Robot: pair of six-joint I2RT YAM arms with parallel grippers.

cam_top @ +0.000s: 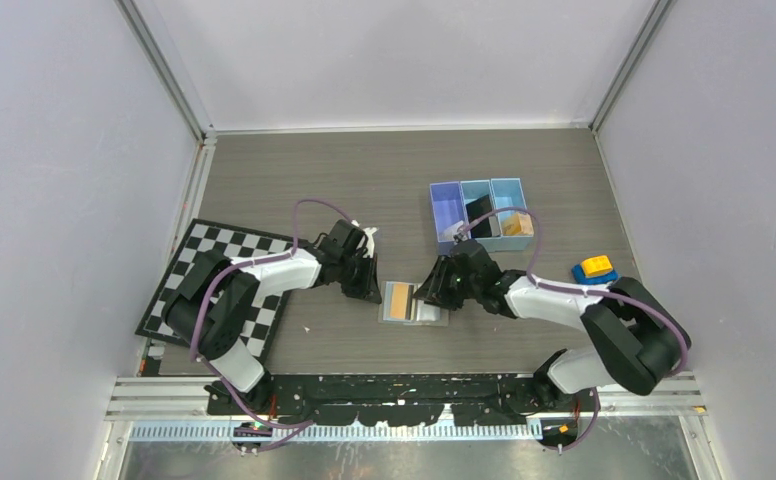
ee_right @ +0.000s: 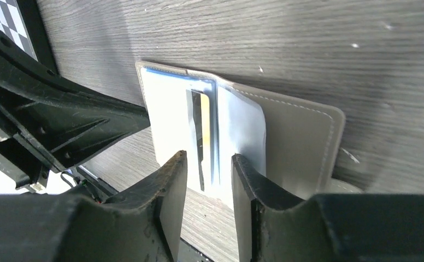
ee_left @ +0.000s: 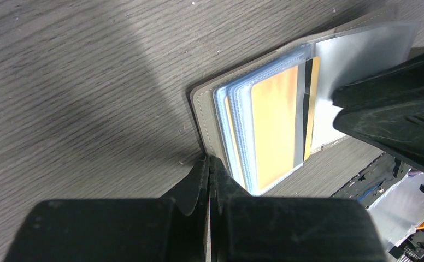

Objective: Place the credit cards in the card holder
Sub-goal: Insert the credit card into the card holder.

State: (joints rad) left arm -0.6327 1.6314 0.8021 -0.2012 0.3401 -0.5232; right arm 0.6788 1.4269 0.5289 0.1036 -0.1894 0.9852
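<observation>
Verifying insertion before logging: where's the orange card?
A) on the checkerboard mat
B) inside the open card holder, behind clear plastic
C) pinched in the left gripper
B: the left wrist view shows the orange card lying flat behind clear plastic inside the open card holder.

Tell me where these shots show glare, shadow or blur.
Top external: even light, soft shadows on the table. Left wrist: a broad shadow crosses the table; the clear sleeve of the card holder hazes with glare. Right wrist: the right gripper is soft close up, an overexposed patch at lower left.
</observation>
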